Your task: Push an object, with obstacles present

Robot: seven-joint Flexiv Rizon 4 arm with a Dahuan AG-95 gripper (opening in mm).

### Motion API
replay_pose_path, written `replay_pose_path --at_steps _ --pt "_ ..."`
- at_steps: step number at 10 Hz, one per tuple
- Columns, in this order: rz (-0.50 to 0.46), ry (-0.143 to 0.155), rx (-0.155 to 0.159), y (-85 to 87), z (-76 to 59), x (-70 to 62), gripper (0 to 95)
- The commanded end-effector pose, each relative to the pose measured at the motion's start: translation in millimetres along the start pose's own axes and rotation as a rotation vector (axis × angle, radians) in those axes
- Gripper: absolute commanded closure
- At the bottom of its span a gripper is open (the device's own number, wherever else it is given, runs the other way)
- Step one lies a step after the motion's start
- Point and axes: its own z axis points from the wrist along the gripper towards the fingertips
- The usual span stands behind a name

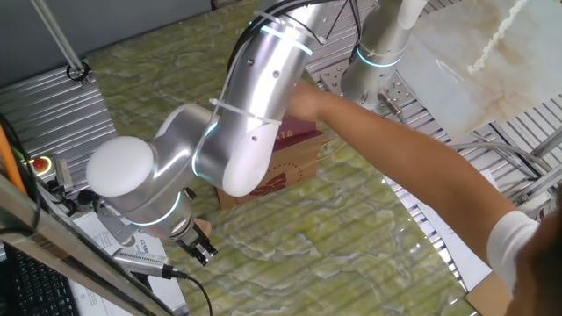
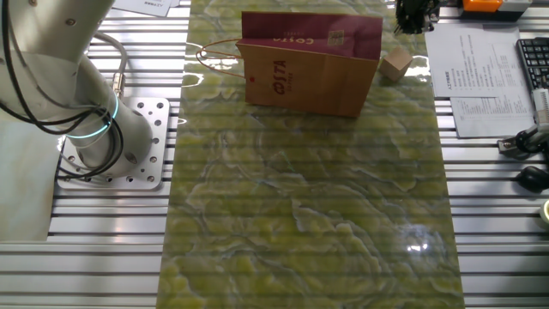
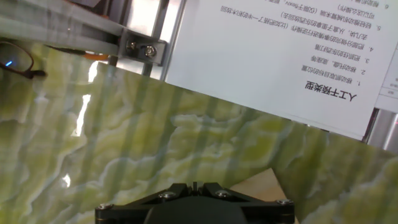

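Only other fixed view shows cube (image 2: pixel 395 63) beside bag (image 2: pixel 310 67).

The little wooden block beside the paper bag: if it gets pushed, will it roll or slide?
Probably slide: the wooden block has flat faces and sits low on the glossy green mat. It looks small and light, so it may twist. The paper bag right beside it looks flimsy and could tip if bumped.

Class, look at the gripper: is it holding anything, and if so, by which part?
Nothing is held. The gripper hangs over the mat beside the wooden cube, fingers around nothing; the bag stands right beside the cube.
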Motion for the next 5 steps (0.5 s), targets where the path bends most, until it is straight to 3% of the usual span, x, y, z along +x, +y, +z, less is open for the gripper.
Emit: replay_pose_path --at_steps 1,5 --pt "0.001 0.001 0.001 -0.7 2.5 -1.7 95.0" --pt "0.003 0.000 0.003 -1.4 4.2 -1.0 95.0"
